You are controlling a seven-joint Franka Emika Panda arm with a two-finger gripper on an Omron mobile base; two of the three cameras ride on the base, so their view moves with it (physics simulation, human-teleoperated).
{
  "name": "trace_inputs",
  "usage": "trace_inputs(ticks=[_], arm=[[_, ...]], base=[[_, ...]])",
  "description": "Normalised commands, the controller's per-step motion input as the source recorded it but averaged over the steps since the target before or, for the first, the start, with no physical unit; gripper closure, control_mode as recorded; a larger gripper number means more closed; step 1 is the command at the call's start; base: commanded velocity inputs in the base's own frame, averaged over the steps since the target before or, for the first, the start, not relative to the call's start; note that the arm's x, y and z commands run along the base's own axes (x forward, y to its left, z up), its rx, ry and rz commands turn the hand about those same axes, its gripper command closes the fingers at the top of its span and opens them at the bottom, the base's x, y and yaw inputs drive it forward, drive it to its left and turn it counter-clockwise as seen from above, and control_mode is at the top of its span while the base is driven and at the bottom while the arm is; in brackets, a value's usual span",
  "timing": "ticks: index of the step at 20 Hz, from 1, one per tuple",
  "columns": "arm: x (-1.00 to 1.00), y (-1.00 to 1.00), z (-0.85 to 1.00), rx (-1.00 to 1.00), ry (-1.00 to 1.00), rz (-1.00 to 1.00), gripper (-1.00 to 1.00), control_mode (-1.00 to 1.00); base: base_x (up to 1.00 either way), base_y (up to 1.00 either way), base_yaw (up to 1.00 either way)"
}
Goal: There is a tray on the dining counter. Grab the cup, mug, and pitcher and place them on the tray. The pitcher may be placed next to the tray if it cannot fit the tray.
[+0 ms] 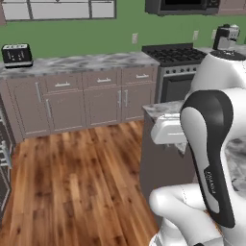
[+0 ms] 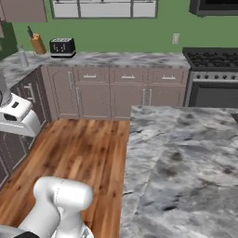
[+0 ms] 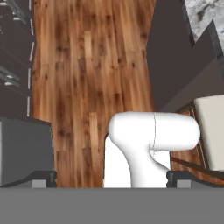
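Two dark fingertips [image 3: 43, 178] of the gripper [image 3: 111, 179] stand wide apart, holding nothing, above the wooden floor [image 3: 78, 65]; no writing is readable.

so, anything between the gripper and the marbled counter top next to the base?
Nothing visible but the robot's own white arm stands in the way. The gripper is open and points down at the wood floor, beside the dark side panel of the marbled counter. Only open air, that arm and that floor lie between it and the top.

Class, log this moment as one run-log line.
tool: open, holding nothing | aimed at: wood floor | nearby: marbled counter
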Motion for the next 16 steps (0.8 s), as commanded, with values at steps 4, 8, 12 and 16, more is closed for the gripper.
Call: trace_inputs(ticks=[4,8,12,16], arm=[[0.0,0.0,0.0,0.0,0.0,0.0,-1.0,1.0],[0.0,0.0,0.0,0.0,0.0,0.0,-1.0,1.0],[0.0,0.0,0.0,0.0,0.0,0.0,-1.0,1.0],[0.0,0.0,0.0,0.0,0.0,0.0,-1.0,1.0]], base=[[1.0,-0.7,0.0],[1.0,0.2,0.05],[1.0,0.86,0.12],[1.0,0.81,0.12]])
